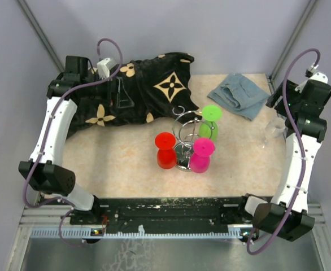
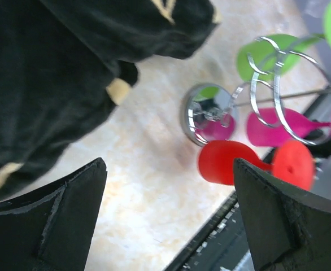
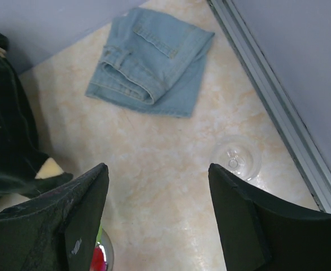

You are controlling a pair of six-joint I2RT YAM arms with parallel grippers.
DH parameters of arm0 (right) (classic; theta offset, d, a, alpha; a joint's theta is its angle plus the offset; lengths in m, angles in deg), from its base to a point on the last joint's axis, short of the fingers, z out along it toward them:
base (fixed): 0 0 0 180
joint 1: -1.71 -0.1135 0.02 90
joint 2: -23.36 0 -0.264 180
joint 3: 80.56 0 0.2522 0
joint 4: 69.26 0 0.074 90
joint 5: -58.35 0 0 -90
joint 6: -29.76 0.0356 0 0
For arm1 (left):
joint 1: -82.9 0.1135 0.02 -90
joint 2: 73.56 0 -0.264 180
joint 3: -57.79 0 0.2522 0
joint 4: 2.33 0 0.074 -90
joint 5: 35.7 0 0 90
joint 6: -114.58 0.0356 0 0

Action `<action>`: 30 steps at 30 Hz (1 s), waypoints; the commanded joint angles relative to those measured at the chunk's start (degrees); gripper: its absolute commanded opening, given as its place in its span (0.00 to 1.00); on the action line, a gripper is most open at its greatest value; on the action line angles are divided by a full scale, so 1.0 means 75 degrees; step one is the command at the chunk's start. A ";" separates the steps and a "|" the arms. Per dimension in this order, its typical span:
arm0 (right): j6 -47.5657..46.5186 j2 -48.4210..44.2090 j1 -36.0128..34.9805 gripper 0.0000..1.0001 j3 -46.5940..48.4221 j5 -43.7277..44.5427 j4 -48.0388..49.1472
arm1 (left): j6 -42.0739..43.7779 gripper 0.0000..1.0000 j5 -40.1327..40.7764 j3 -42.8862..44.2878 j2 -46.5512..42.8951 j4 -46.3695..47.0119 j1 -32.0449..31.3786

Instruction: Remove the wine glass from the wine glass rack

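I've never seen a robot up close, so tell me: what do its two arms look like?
The left arm and right arm each have white shell segments joined by chunky black joints, with a purple cable looping along them. The fingers are broad, matte black wedges with scuffed edges.

The worktop (image 1: 120, 164) is pale, like stone. Back L: a big black cloth (image 1: 143, 90) w/ cream flowers. Back R: a folded blue cloth (image 1: 239, 95). In the mid stands the shiny wine glass rack (image 1: 183, 127). A red glass (image 1: 166, 151), pink glass (image 1: 201, 155) & green glass (image 1: 210, 121) sit round it; maybe they touch the worktop. A clear glass (image 1: 274, 130) stands near the R edge.
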 commanded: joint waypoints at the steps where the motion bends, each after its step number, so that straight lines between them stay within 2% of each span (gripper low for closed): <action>1: 0.0490 -0.0305 -0.0052 0.71 0.0576 -0.0414 -0.0454 | -0.0373 0.95 -0.1798 -0.0517 -0.0399 -0.0506 0.0017; 6: 0.0682 -0.0438 -0.0082 0.70 0.0721 -0.0812 -0.0596 | -0.0662 0.88 -0.3847 -0.1136 -0.0140 -0.0881 0.0010; 9: 0.0681 -0.0487 -0.0129 0.69 0.0734 -0.0868 -0.0652 | -0.1049 0.85 -0.4538 -0.1426 0.0017 -0.0802 -0.0019; 13: 0.0598 -0.0511 -0.0178 0.69 0.0786 -0.0884 -0.0766 | -0.1448 0.83 -0.4711 -0.1853 -0.0085 -0.0557 -0.0402; 19: 0.0468 -0.0518 -0.0180 0.69 0.0777 -0.0922 -0.0824 | -0.2388 0.81 -0.4722 -0.2596 -0.0438 0.0473 -0.1245; 30: 0.0401 -0.0594 -0.0192 0.69 0.0604 -0.1003 -0.0806 | -0.2605 0.70 -0.4840 -0.3029 -0.0385 0.0598 -0.1483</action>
